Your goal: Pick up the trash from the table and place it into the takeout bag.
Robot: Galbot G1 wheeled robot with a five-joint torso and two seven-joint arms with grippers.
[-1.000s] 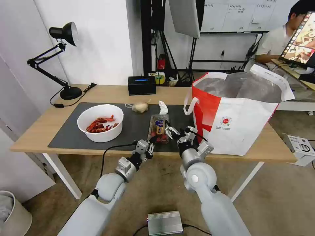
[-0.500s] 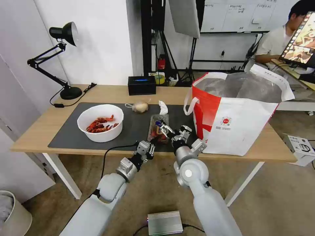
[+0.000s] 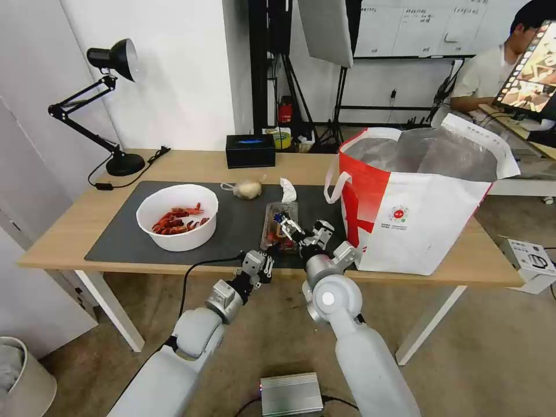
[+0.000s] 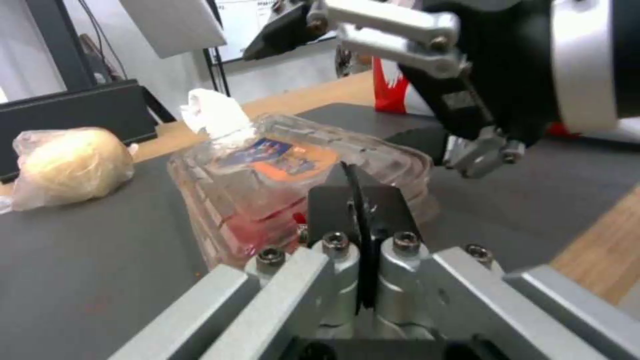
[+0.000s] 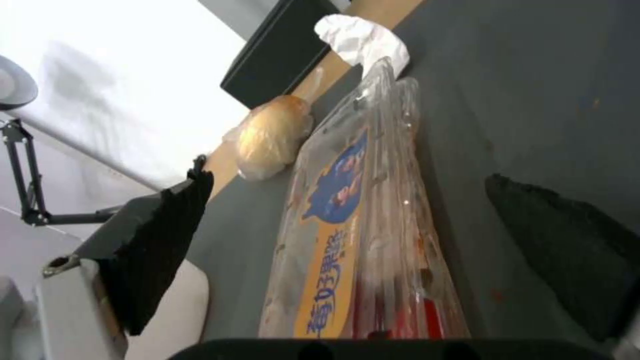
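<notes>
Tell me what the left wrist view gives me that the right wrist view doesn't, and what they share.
Left wrist view alone: the left end effector shut just short of the clear tray's near end, the right end effector open above the tray, and a red corner of the takeout bag.

Right wrist view alone: the tray lying between the right end effector's two dark pads, and part of the desk lamp.

Both: the tray with its blue-and-orange label, the crumpled tissue, the knotted bag, the black box and the dark mat.
</notes>
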